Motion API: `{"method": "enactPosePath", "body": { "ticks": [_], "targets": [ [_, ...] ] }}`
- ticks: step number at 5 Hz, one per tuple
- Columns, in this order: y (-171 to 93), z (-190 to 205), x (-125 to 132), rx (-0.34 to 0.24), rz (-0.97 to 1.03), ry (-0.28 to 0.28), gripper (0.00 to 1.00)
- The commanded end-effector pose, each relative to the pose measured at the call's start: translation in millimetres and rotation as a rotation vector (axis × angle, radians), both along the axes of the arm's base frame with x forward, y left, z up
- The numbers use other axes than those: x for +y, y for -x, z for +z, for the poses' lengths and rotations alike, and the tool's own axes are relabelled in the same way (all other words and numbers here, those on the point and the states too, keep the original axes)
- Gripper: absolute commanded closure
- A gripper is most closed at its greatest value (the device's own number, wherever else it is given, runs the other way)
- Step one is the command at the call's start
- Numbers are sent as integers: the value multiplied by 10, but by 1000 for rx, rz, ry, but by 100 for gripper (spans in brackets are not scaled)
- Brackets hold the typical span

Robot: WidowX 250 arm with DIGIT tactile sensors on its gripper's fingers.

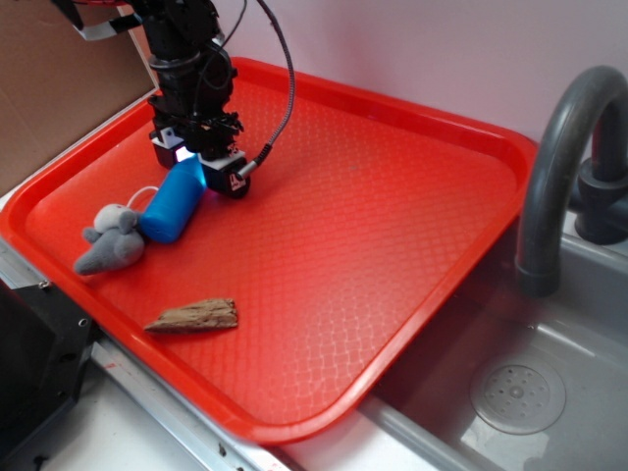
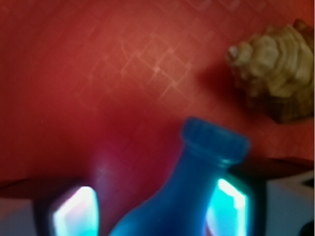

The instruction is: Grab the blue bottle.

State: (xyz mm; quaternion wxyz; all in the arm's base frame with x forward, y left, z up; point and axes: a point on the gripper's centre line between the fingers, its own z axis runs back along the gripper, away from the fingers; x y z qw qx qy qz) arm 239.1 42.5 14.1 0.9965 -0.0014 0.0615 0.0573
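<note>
Wrist view only: a beige spiral seashell (image 2: 275, 69) sits on the tray past the bottle cap; the exterior view hides it behind the arm. Exterior: gripper (image 1: 196, 162) is down over the neck end of the blue bottle (image 1: 174, 204), fingers (image 2: 78, 211) straddling it with a gap on one side, not clamped. The bottle lies in the red tray (image 1: 392, 196), touching a grey plush mouse (image 1: 110, 240). A wood scrap (image 1: 194, 316) lies nearby. A sink (image 1: 549, 392) with faucet (image 1: 559, 157) is beside the tray.
</note>
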Motion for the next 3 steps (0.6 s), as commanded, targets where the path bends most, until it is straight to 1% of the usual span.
{"method": "enactPosePath", "body": {
  "ticks": [1, 2, 3],
  "targets": [
    [-45, 38, 39, -42, 18, -3, 100],
    [-153, 343, 73, -69, -7, 55, 100],
    [-257, 755, 54, -140, -21, 19, 100]
  ]
}}
